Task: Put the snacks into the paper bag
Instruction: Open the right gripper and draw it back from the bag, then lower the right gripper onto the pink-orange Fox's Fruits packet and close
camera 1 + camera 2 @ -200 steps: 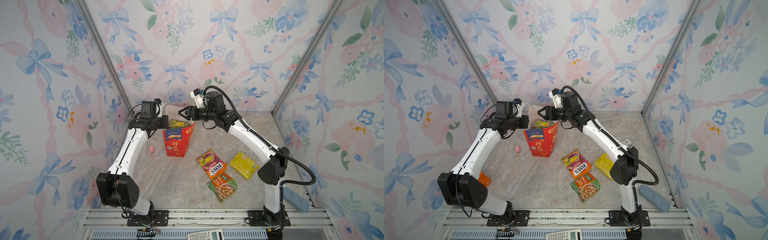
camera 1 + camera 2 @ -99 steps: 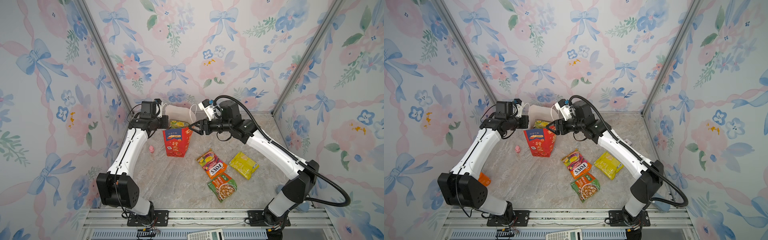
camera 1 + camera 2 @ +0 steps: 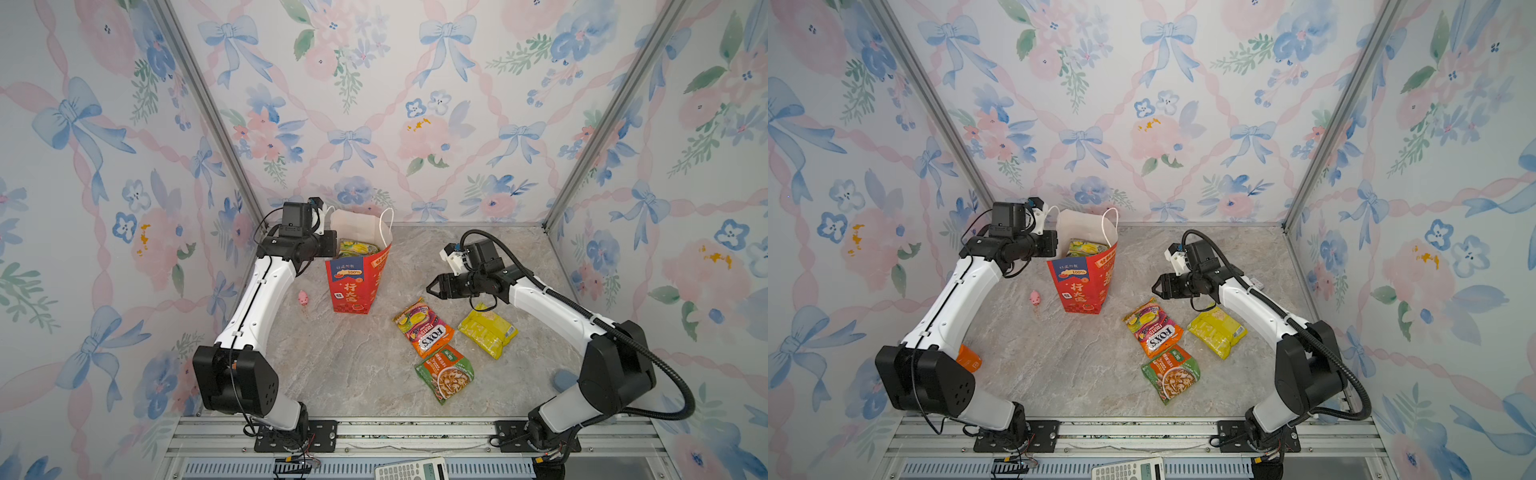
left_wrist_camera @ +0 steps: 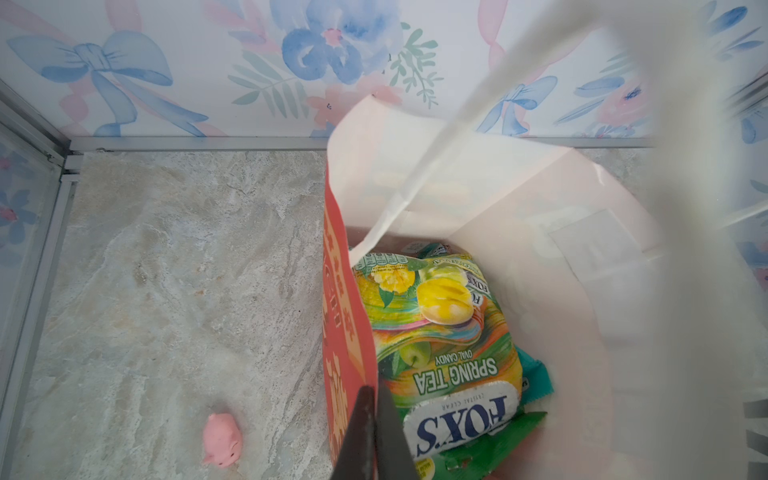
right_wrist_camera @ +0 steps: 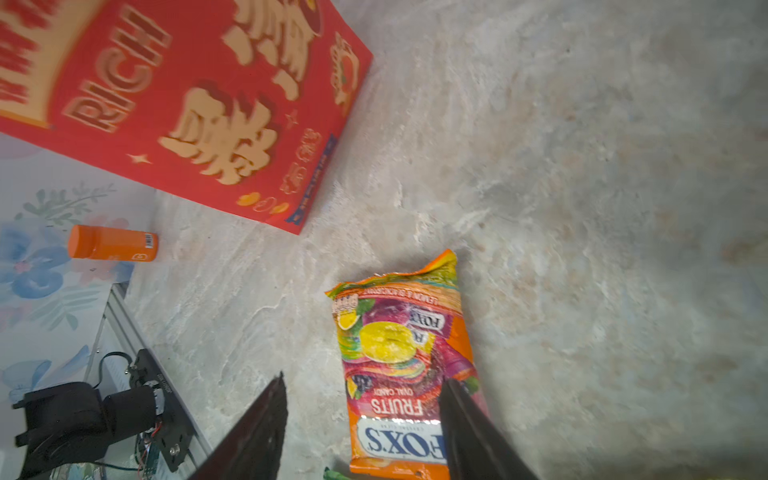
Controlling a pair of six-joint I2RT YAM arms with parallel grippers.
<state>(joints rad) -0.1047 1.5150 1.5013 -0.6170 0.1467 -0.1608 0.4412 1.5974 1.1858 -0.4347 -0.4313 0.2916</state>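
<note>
the red paper bag point(image 3: 356, 286) stands upright on the marbled worktop point(image 3: 353, 374), left of centre in both top views, with its mouth open and its white lining showing. the left fingers point(image 4: 359, 432) are pressed together on the bag's near rim, pinching the red wall at the lower middle of the left wrist frame. inside the bag a green fox's packet point(image 4: 440, 332) lies on top, with a teal packet point(image 4: 537, 374) partly under it.

three snacks lie on the worktop right of the bag, in the lower centre of a top view: an orange fox's packet point(image 3: 422, 328), a yellow packet point(image 3: 488, 330) just beside it to the right, and a green-and-orange packet point(image 3: 444, 372) below, touching the orange one's lower end. the right fingers point(image 3: 435, 286) are spread and hold nothing, hovering just above and right of the orange fox's packet point(image 5: 403, 361), which shows between them in the right wrist frame.

a pink toy point(image 3: 303, 297) sits left of the bag, apart from it. an orange bottle point(image 3: 969, 359) lies beside the left arm's base.
</note>
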